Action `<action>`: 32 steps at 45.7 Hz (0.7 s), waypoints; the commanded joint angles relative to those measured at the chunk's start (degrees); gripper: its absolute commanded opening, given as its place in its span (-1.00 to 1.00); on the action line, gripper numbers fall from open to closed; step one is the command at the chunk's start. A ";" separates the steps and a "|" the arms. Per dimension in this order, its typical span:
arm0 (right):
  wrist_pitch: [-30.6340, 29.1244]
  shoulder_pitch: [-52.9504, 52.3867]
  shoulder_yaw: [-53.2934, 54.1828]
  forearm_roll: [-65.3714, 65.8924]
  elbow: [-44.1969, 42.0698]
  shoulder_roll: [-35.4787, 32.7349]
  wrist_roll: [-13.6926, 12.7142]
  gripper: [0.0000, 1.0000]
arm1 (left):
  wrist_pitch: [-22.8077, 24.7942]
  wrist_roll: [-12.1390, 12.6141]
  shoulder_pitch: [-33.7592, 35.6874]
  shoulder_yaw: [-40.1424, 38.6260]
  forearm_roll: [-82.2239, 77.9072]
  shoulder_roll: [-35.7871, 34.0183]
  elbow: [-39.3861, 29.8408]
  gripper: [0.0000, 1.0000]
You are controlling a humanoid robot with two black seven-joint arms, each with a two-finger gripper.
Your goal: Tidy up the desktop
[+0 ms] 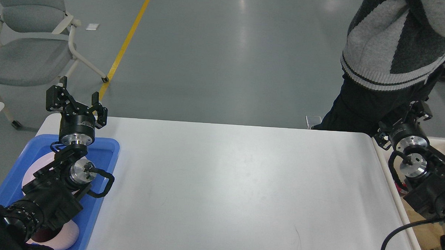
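The white desktop point(235, 184) fills the middle of the head view, and nothing lies on the part that shows. My left gripper point(76, 102) is raised over the far end of the blue tray point(108, 147) at the desktop's left edge. It is open, with nothing between its fingers. My right gripper point(411, 116) is lifted at the desktop's far right corner, over the cream bin's point(444, 142) far left corner. It is dark against a person's dark trousers, so its fingers cannot be told apart.
Pale pink plates point(30, 173) lie in the blue tray, partly under my left arm. A person point(387, 64) stands close behind the far right corner. A grey chair point(29, 40) stands on the floor at the back left. Brown paper point(424, 230) shows in the bin.
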State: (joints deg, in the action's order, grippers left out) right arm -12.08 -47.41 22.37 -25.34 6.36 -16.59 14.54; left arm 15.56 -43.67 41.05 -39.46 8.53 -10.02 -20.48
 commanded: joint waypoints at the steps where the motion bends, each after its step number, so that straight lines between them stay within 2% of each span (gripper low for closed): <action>1: -6.01 1.97 5.32 -0.06 3.74 0.51 3.29 1.00 | 0.00 0.07 -0.01 -0.09 0.00 0.00 0.00 0.93; 7: -12.78 5.40 5.23 0.12 5.77 1.91 10.76 1.00 | 0.00 0.07 -0.01 0.00 0.00 0.09 0.00 0.93; 10: -13.67 6.81 4.88 0.64 5.42 2.71 14.10 1.00 | 0.00 0.07 -0.01 0.00 0.00 0.09 0.00 0.93; 12: -13.67 7.07 4.88 1.17 5.33 2.62 15.25 1.00 | 0.00 0.07 -0.01 0.00 0.00 0.09 0.00 0.93; 17: -13.67 7.07 3.83 2.22 4.89 2.27 15.61 1.00 | 0.00 -0.01 -0.01 0.00 0.00 0.09 0.00 0.93; 25: -13.58 6.46 -4.87 5.30 4.98 2.18 15.61 1.00 | 0.00 0.07 -0.01 0.00 0.00 0.09 0.00 0.93; 32: -13.58 6.37 -5.75 5.65 4.98 2.18 15.52 1.00 | 0.00 0.07 -0.01 0.00 0.00 0.09 0.00 0.93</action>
State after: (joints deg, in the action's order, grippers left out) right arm -25.72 -41.05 17.32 -20.00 11.36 -14.40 30.12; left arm 15.56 -43.60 41.05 -39.46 8.53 -9.93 -20.48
